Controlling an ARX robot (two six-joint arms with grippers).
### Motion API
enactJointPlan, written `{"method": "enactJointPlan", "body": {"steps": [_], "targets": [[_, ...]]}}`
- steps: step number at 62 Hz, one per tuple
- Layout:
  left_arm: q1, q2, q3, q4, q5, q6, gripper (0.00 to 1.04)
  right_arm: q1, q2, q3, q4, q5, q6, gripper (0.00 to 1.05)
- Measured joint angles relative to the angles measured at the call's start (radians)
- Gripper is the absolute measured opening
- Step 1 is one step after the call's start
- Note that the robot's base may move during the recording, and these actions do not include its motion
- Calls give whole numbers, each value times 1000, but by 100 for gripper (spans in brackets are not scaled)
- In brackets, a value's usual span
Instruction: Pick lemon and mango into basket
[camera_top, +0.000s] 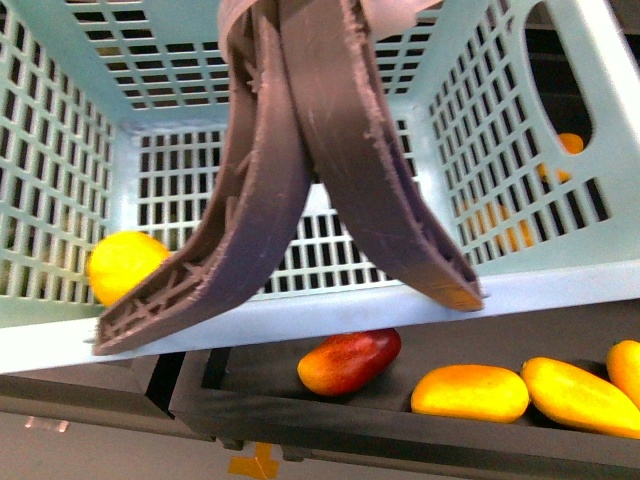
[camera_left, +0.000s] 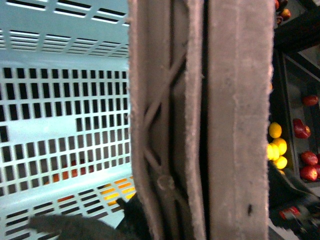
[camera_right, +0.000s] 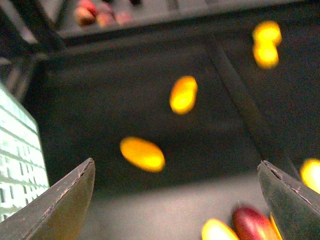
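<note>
The basket (camera_top: 560, 290) fills the upper part of the front view, the left hand's two brown fingers (camera_top: 300, 180) crossing at centre and hiding much of the far wall. The lemon (camera_top: 122, 266) lies inside at lower left, partly covered by one finger. The left hand's fingers show pressed close together in the middle of its wrist view, so it is closed. The right hand (camera_right: 175, 165) is spread wide and empty above blurred yellow fruits (camera_right: 142, 154).
</note>
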Motion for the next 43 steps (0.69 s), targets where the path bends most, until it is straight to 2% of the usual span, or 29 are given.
{"method": "enactJointPlan", "body": {"steps": [3,6,15,21,34,43], "targets": [[-3,0,0,0,9,2,14,-47,43,19,-103,-21,14,96],[-5,0,0,0,15,2,14,-96,103,16,-122,-61,11,96],[-11,0,0,0,34,-10,14,-216,311,35,-37,-159,-54,96],[-16,0,0,0,33,-9,14,-240,451,75,30,-199,-118,96],[-10,0,0,0,9,-8,14,-245,713,147,71,-286,-214,96],[-7,0,0,0,6,-2,14,-247,845,203,78,-299,-264,96]]}}
